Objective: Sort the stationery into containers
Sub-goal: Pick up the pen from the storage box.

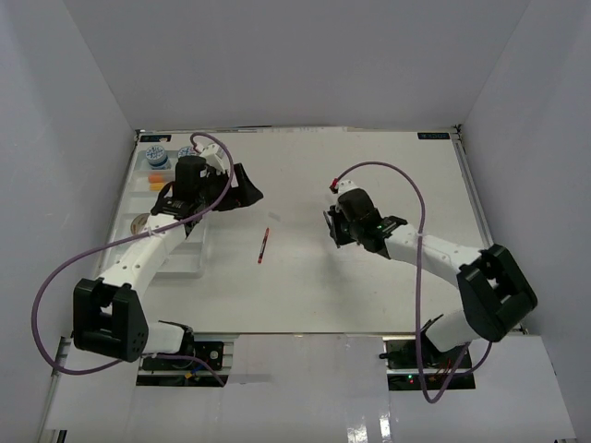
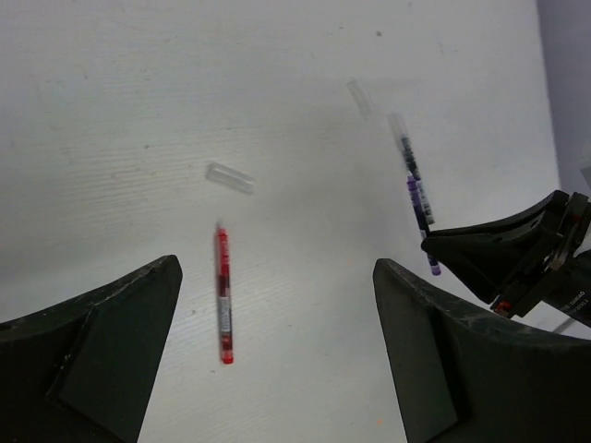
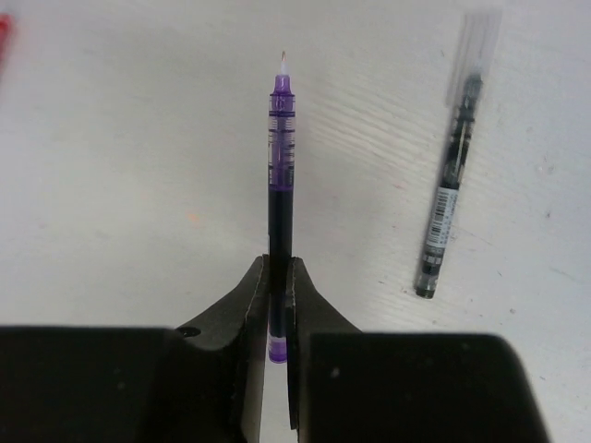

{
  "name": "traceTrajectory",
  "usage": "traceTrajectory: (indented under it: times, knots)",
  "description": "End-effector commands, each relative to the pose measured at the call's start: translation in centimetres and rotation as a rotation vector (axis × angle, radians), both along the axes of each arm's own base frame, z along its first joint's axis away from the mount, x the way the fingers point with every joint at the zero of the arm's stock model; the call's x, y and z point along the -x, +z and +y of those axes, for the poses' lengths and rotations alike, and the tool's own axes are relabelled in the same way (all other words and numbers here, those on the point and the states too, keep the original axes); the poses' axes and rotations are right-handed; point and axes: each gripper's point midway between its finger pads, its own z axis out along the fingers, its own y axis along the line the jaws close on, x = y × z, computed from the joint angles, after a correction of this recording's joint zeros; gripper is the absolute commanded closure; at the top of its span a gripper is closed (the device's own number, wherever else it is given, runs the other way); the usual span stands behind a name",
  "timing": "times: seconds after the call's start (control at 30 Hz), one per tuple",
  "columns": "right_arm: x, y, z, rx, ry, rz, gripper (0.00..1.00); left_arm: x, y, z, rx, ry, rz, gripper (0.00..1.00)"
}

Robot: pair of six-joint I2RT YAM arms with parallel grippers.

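Note:
My right gripper (image 3: 280, 263) is shut on a purple pen (image 3: 281, 157), held near its back end with the tip pointing away; it sits mid-table in the top view (image 1: 333, 222). A black pen (image 3: 449, 198) lies on the table just right of it. My left gripper (image 2: 277, 266) is open and empty above the table, near the tray's right side (image 1: 236, 190). A red pen (image 2: 223, 295) lies below it, nearer its left finger, and also shows in the top view (image 1: 263, 245). The purple pen (image 2: 420, 208) shows at the right of the left wrist view.
The white tray (image 1: 197, 263) lies at the left, partly under the left arm. Two blue-white tubs (image 1: 158, 154) and orange erasers (image 1: 157, 181) sit at its far end, and a tan tape roll (image 1: 138, 221) is at its left. Two clear pen caps (image 2: 229, 178) lie loose on the table.

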Motion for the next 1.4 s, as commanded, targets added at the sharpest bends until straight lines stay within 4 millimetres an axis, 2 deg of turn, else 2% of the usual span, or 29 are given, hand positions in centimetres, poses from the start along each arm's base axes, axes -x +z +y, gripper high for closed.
traceTrajectory:
  times: [0.0, 0.13, 0.23, 0.27, 0.33, 0.4, 0.53, 0.8, 1.03, 1.3, 1.37]
  knots:
    - [-0.4, 7.4, 3.7, -0.233, 0.134, -0.204, 0.92, 2.1, 5.7, -3.2, 0.153, -0.123, -0.123, 0.05]
    - [1.4, 12.2, 5.0, -0.405, 0.24, -0.321, 0.92, 3.6, 7.8, -5.3, 0.249, -0.169, -0.147, 0.09]
    - [2.5, 14.0, 5.8, -0.484, 0.296, -0.355, 0.92, 4.4, 8.8, -7.1, 0.296, -0.194, -0.155, 0.12]
    - [2.8, 14.9, 6.0, -0.515, 0.313, -0.384, 0.92, 4.9, 9.2, -8.3, 0.305, -0.222, -0.165, 0.12]
    - [3.3, 16.1, 6.4, -0.557, 0.341, -0.411, 0.92, 5.3, 9.7, -9.7, 0.306, -0.224, -0.185, 0.15]
    - [3.5, 16.4, 6.5, -0.574, 0.347, -0.413, 0.92, 5.2, 10.1, -10.4, 0.304, -0.201, -0.198, 0.16]
    - [4.0, 17.7, 6.7, -0.618, 0.369, -0.443, 0.92, 5.5, 9.6, -12.2, 0.293, -0.193, -0.186, 0.21]
    - [4.6, 18.3, 6.6, -0.641, 0.388, -0.468, 0.92, 5.6, 8.2, -15.0, 0.281, -0.196, -0.132, 0.34]
    - [4.7, 18.0, 6.5, -0.64, 0.39, -0.467, 0.92, 5.5, 8.6, -16.5, 0.29, -0.218, -0.134, 0.49]
    - [4.5, 18.0, 6.2, -0.64, 0.374, -0.482, 0.92, 6.3, 8.0, -17.3, 0.299, -0.247, -0.113, 0.63]
    - [4.6, 18.1, 6.3, -0.645, 0.377, -0.479, 0.92, 6.4, 7.9, -17.2, 0.299, -0.247, -0.112, 0.7]
